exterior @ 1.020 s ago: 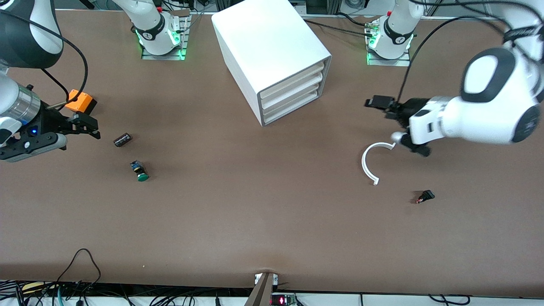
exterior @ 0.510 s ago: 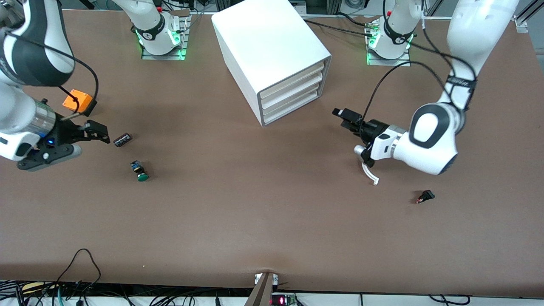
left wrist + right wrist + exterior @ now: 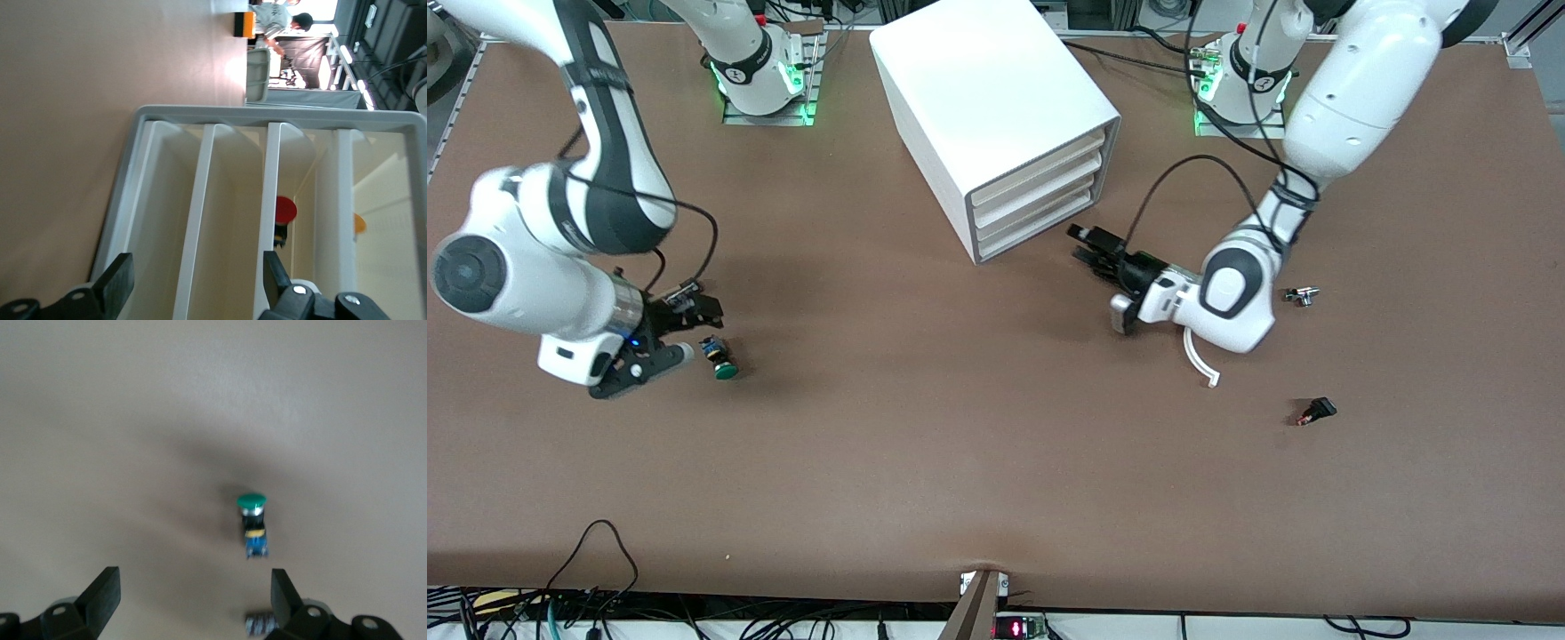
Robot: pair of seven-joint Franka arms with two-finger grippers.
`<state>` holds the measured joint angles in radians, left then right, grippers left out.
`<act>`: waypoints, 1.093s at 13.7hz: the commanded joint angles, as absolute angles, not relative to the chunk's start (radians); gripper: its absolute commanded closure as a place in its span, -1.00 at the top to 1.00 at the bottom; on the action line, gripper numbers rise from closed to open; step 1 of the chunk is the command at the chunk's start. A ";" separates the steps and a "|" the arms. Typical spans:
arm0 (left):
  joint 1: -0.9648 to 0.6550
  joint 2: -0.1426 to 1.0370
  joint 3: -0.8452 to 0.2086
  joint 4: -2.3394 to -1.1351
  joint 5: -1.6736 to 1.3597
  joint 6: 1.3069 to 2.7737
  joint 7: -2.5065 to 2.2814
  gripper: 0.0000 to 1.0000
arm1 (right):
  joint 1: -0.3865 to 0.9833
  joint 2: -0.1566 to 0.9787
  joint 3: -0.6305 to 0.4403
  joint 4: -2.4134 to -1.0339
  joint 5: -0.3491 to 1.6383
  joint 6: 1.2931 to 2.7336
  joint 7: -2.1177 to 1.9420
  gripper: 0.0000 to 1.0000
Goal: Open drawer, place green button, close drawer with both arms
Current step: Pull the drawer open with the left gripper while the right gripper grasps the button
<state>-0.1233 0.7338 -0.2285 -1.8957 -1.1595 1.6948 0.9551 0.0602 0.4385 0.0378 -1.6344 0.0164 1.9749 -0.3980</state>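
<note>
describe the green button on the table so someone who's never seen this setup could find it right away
Start at the big white cabinet, then go along the brown table toward the right arm's end, where the right hand hovers open. The button lies on its side just beside that hand, nearer the front camera than the cabinet. Its round dark-green cap on a short black-and-blue body sets it apart from the small black cylinder close by.

Even overhead light over my table (image 3: 978,462); soft shadows lie beneath both my arms. My right wrist view is blurred; bright glare fills a corner of my left wrist view.
</note>
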 commanded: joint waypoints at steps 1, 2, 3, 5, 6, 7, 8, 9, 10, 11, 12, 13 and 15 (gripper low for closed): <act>-0.182 0.744 -0.224 -1.917 -1.253 1.713 1.006 0.54 | 0.029 0.463 0.032 -1.722 0.006 2.131 -0.498 1.00; -0.201 0.749 -0.224 -1.917 -1.278 1.713 1.008 0.53 | 0.023 0.462 0.032 -1.782 0.006 2.207 -0.512 1.00; -0.215 0.762 -0.224 -1.917 -1.293 1.713 1.017 0.50 | 0.011 0.462 0.026 -1.839 0.006 2.280 -0.540 1.00; -0.225 0.787 -0.224 -1.916 -1.302 1.712 1.048 0.43 | -0.012 0.463 0.020 -1.934 0.012 2.405 -0.590 0.99; -0.229 0.798 -0.224 -1.916 -1.301 1.709 1.049 0.40 | -0.017 0.462 0.020 -1.983 0.014 2.466 -0.595 0.98; -0.230 0.804 -0.224 -1.916 -1.299 1.701 1.043 0.38 | -0.020 0.460 0.020 -2.031 0.014 2.521 -0.595 0.96; -0.235 0.808 -0.224 -1.916 -1.296 1.695 1.031 0.38 | -0.020 0.463 0.020 -2.067 0.014 2.575 -0.595 0.93; -0.247 0.814 -0.224 -1.916 -1.296 1.672 1.019 0.38 | -0.021 0.468 0.020 -2.106 0.014 2.636 -0.595 0.82; -0.250 0.815 -0.224 -1.916 -1.295 1.660 0.994 0.35 | -0.020 0.469 0.020 -2.126 0.014 2.672 -0.595 0.70; -0.250 0.815 -0.224 -1.916 -1.287 1.640 0.961 0.31 | -0.021 0.469 0.020 -2.126 0.014 2.674 -0.595 0.48; -0.250 0.816 -0.222 -1.917 -1.284 1.626 0.944 0.24 | -0.021 0.469 0.020 -2.123 0.014 2.674 -0.595 0.22; -0.253 0.816 -0.222 -1.917 -1.282 1.623 0.937 0.17 | -0.023 0.469 0.020 -2.122 0.014 2.672 -0.595 -0.02; -0.255 0.819 -0.222 -1.917 -1.260 1.623 0.933 0.04 | -0.038 0.469 0.021 -2.120 0.015 2.672 -0.595 -0.39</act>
<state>-0.2468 0.8206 -0.2299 -1.9143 -1.2731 1.6392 0.9478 -0.0142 0.4923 0.0115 -2.1021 0.0165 2.6635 -0.5774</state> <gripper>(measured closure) 0.401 0.529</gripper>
